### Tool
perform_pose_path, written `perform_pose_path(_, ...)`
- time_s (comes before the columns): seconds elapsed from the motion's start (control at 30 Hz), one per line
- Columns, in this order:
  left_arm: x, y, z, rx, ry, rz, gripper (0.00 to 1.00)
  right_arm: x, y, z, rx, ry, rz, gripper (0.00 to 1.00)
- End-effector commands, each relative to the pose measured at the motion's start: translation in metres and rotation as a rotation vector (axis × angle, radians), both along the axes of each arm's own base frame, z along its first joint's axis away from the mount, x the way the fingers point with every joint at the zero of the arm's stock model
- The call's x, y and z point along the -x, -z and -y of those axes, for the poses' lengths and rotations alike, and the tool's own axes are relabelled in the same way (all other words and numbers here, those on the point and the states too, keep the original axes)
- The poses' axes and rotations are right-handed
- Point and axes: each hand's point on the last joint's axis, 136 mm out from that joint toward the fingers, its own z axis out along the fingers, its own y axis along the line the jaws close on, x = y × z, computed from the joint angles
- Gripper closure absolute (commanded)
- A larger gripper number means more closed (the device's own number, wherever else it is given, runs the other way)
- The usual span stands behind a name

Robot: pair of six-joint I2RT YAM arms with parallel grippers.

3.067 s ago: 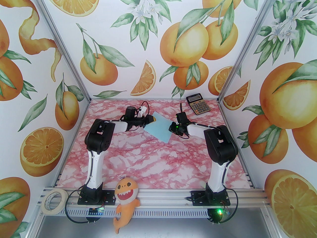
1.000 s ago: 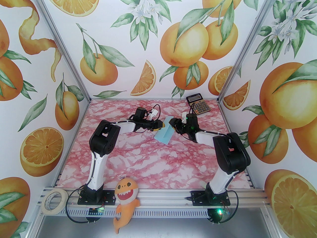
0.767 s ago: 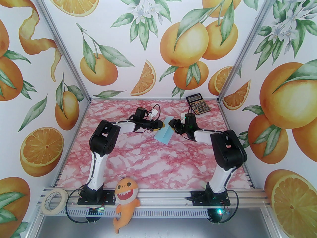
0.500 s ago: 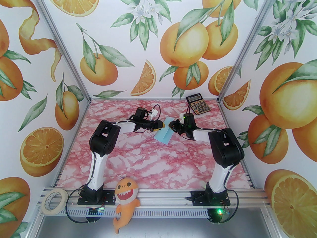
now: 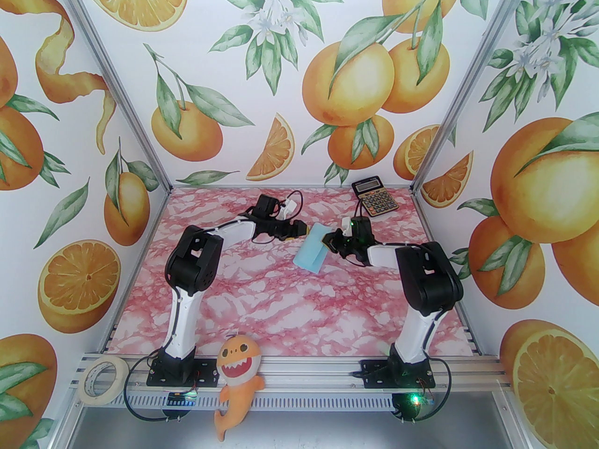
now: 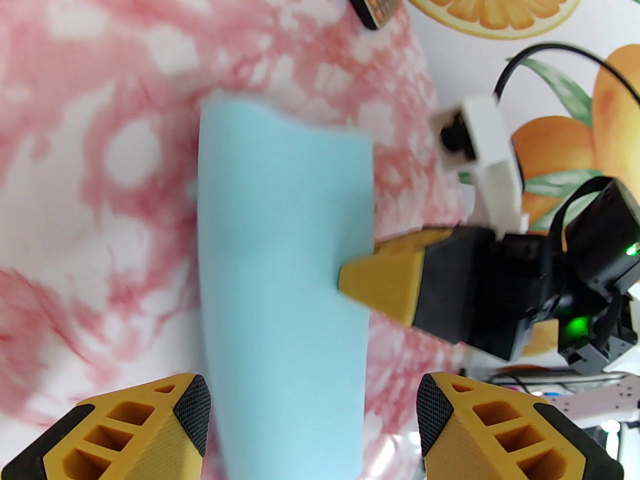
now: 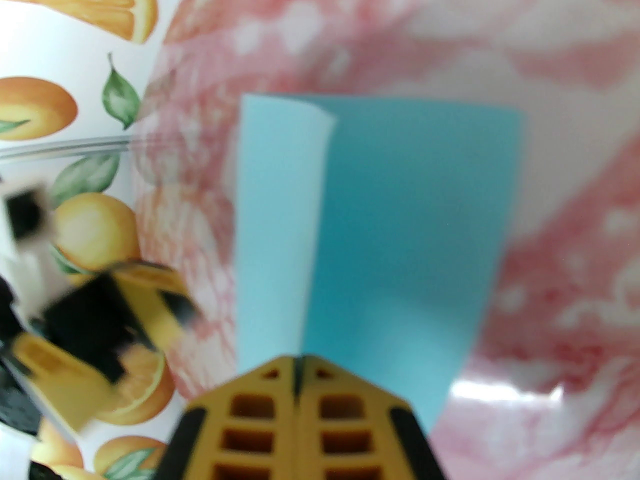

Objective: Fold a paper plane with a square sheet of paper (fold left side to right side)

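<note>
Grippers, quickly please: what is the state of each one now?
Left gripper: open, holding nothing.
Right gripper: closed, pinching the light-blue paper sheet at its edge.

The square sheet of paper [image 5: 310, 254] lies on the table [image 5: 281, 307], rear centre, between the left gripper [image 5: 303, 228] and the right gripper [image 5: 328, 240]. The calculator [image 5: 375, 197] lies behind, at the far right corner. On the near rail, the tape roll [image 5: 102, 380] sits left of the plush toy [image 5: 237, 372].

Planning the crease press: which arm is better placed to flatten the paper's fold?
Likely left. The left gripper is open and free beside the paper; the right gripper is shut on its edge, holding the flap.
</note>
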Motion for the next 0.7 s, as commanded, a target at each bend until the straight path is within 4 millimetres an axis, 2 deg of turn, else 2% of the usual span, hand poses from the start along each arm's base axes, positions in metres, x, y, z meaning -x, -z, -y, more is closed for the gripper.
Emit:
perform_pose_path(0.0,0.012,0.007,0.005,-0.086,0.041,-0.012,0.29,0.007,-0.005,0.003,-0.005,-0.030,0.014,1.00)
perform_pose_path(0.17,0.020,0.022,0.016,-0.134,0.080,-0.030,0.35,0.011,-0.001,0.008,0.000,-0.035,0.006,1.00)
perform_pose_path(0.4,0.033,0.041,0.023,-0.204,0.122,-0.055,0.38,0.011,0.003,0.013,0.007,-0.046,0.003,1.00)
perform_pose_path(0.67,0.040,0.050,0.030,-0.238,0.142,-0.057,0.41,0.010,0.005,0.017,0.032,-0.073,-0.003,1.00)
